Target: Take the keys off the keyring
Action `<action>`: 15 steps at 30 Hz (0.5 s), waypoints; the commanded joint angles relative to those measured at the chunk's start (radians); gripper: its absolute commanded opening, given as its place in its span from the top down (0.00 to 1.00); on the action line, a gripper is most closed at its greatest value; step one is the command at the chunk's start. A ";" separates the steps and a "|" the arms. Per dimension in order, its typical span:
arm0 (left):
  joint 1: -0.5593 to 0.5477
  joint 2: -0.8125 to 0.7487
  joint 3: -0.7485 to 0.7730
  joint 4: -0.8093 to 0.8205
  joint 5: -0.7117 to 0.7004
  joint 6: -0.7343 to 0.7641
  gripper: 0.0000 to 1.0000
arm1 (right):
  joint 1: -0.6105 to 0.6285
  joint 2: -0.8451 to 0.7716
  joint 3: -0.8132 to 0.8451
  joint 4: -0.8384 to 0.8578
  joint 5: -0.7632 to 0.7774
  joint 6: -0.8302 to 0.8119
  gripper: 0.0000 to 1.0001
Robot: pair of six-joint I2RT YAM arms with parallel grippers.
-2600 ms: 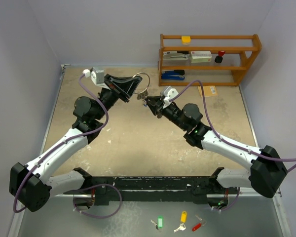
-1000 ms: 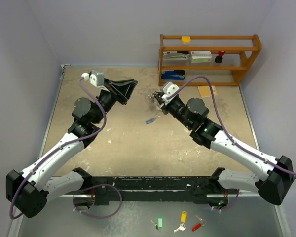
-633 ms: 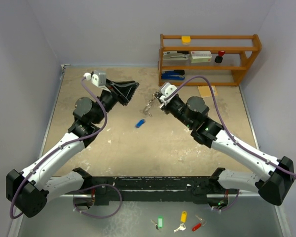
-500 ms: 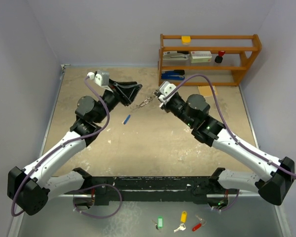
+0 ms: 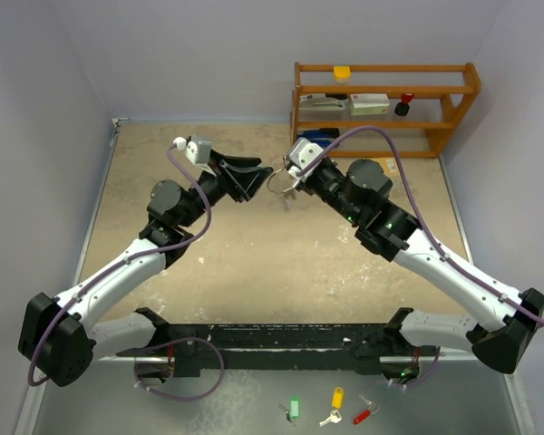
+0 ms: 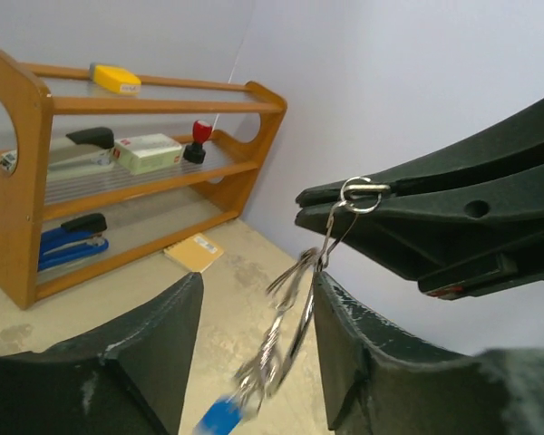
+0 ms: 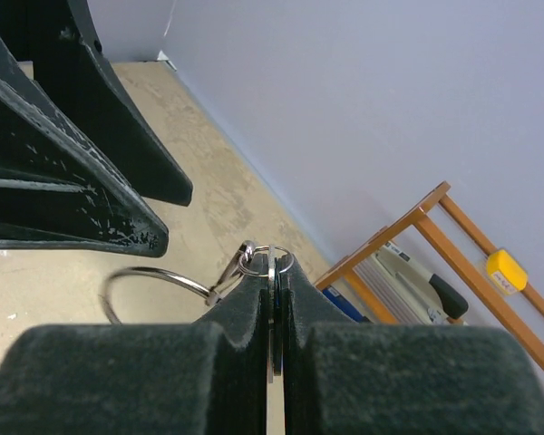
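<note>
My right gripper is shut on a flat silver key held edge-on between its pads, with a small split ring at the tips. From it hang the large silver keyring and the bunch of keys, blurred, with the blue-headed key lowest. My left gripper faces the right one, close to tip to tip, and is open. The bunch hangs in the gap between its fingers, close against the right-hand finger. No black-headed key shows.
A wooden shelf at the back right holds staplers, a box, a yellow item and a red stamp. An orange notepad lies on the table beside it. Green, yellow and red tagged keys lie in front of the arm bases.
My left gripper has opened and moved down. The hanging bunch with the blue key swung left and has come back under the right gripper.
</note>
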 commanded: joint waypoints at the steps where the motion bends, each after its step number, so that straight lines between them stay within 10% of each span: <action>1: 0.000 -0.041 -0.016 0.164 0.022 -0.034 0.48 | 0.012 -0.006 0.035 0.038 0.027 -0.016 1.00; 15: -0.044 0.022 -0.104 0.452 0.110 -0.010 0.37 | 0.039 0.016 0.031 0.079 0.043 -0.008 1.00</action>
